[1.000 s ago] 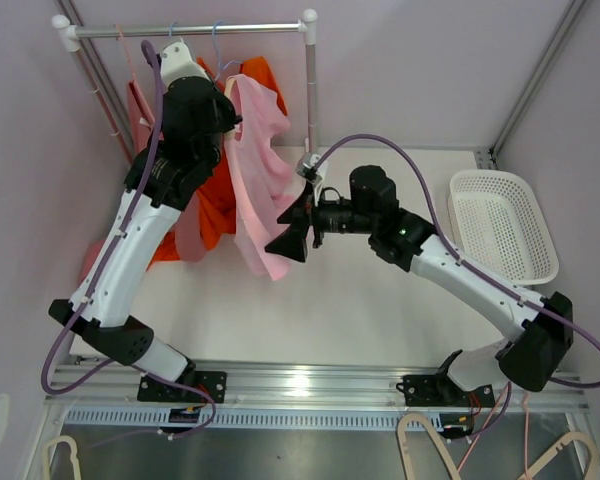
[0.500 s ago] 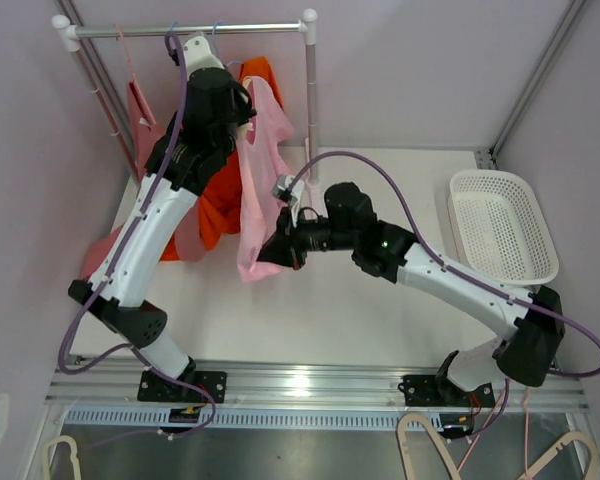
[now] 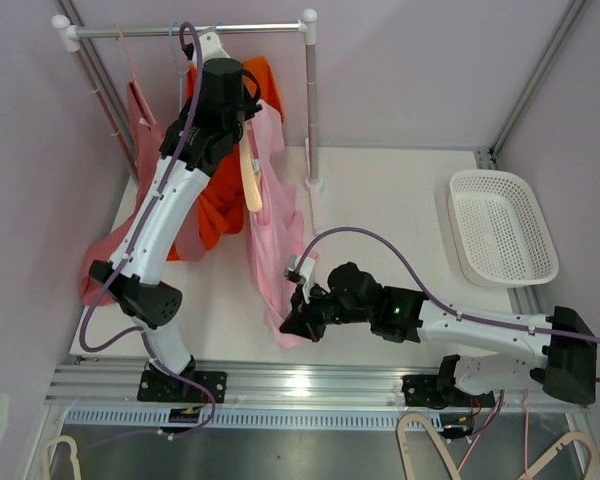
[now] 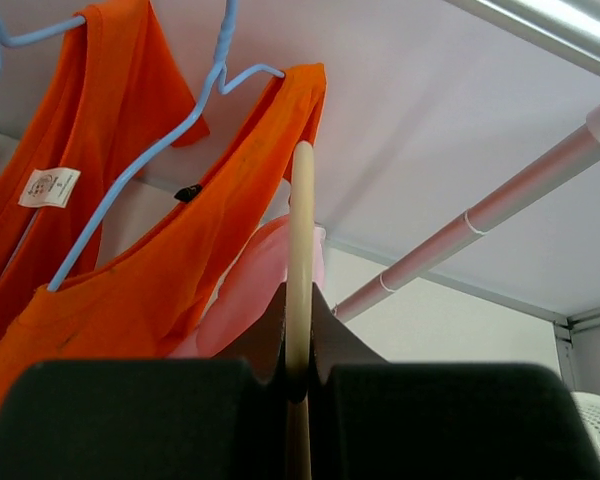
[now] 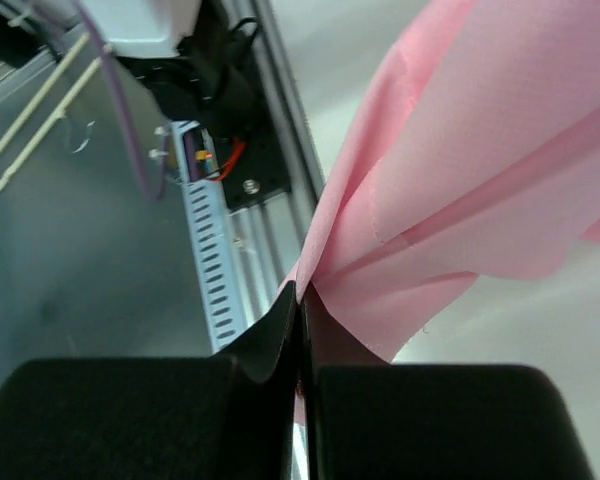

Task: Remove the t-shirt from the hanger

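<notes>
My right gripper (image 5: 300, 300) is clenched on a fold at the lower edge of the pink t-shirt (image 3: 272, 235), its fingers pinched together with the cloth between them. Seen from above, it sits low over the table (image 3: 400, 210) at about 6 o'clock, close to the near edge. From that grip the shirt runs taut toward 12 o'clock, up to the cream hanger (image 4: 300, 220) it hangs from.

My left gripper (image 4: 298, 335) is closed on that hanger's bar, which stands nearly upright between the two pads. The pink cloth shows just behind the bar, at about 7 o'clock from its top end. Right beside the hanger, toward 9 o'clock, an orange garment (image 4: 130, 290) hangs on a blue wire hanger (image 4: 140, 170). The clothes rail (image 3: 230, 28) crosses the top at 12 o'clock, and a white basket (image 3: 500, 240) lies on the table at 3 o'clock, well apart from both grippers
</notes>
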`<state>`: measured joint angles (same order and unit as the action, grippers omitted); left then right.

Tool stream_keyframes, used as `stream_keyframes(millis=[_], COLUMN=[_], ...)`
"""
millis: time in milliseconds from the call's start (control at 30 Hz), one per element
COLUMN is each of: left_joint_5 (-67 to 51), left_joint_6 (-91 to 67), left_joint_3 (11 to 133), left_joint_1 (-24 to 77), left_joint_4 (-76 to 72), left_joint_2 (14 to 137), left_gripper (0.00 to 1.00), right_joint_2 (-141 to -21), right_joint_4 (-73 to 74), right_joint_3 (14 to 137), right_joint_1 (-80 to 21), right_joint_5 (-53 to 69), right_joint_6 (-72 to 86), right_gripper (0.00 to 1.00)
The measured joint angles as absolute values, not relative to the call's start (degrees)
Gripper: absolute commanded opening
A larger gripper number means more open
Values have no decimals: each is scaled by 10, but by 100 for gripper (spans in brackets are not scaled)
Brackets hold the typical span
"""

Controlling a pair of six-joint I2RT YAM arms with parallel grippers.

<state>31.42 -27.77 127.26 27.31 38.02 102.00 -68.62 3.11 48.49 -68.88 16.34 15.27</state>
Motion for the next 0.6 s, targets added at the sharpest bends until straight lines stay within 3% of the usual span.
stream_keyframes(millis=[267,467,600], left_joint_5=[241,230,246], left_joint_6=[-328,-351,-360], left_joint_3=[1215,927,815], left_joint_1=[276,374,429], left_joint_4=[431,403,405], left_joint_2=[955,700,576], left_gripper=[1,0,1], right_joint_2=[-707,-773,-827], right_joint_4=[43,70,86], right_joint_3=[495,610,682], right_joint_1=[-581,-504,-491], right_joint_5=[103,41,8], right_joint_6=[159,156,153], right_gripper=[0,0,0])
